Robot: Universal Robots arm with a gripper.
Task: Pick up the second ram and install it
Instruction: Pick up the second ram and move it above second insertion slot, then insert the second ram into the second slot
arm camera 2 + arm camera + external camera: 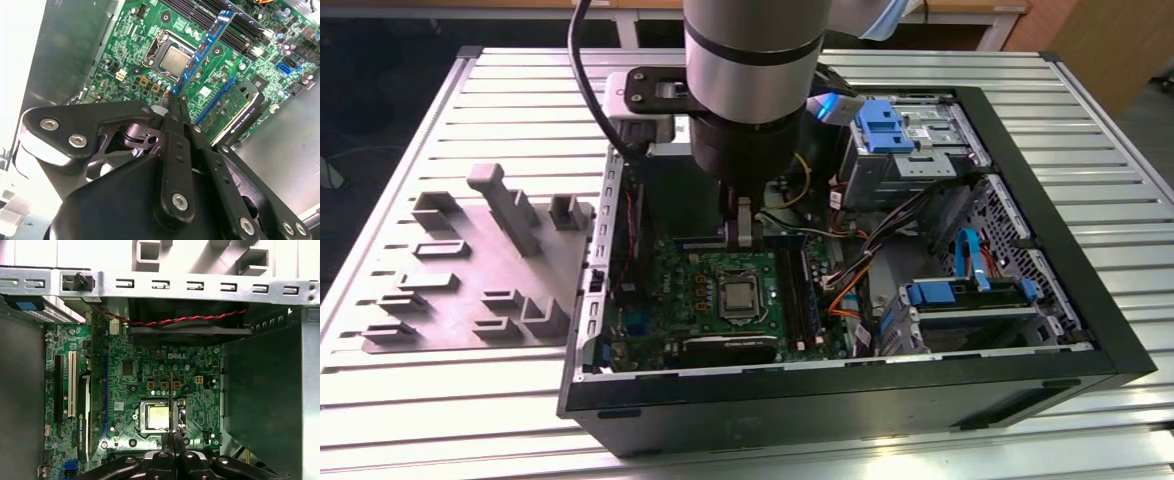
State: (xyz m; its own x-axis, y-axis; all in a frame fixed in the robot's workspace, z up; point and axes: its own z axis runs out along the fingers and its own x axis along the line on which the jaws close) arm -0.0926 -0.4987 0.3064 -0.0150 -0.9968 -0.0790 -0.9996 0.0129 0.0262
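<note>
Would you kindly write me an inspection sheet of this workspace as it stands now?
Surface: slatted metal table, carrying the open computer case.
Job's things: the second ram is held in the air over the motherboard, near the processor socket; not seated in the black slots.
Clutter: grey fixture plate with upright holders, at the exterior view's left of the case.
Grippers: gripper shut on the middle of the ram.
Cables: twisted red and black wire along the case's edge; orange and blue leads inside the case.
Surroundings: wooden panels beyond the table.
</note>
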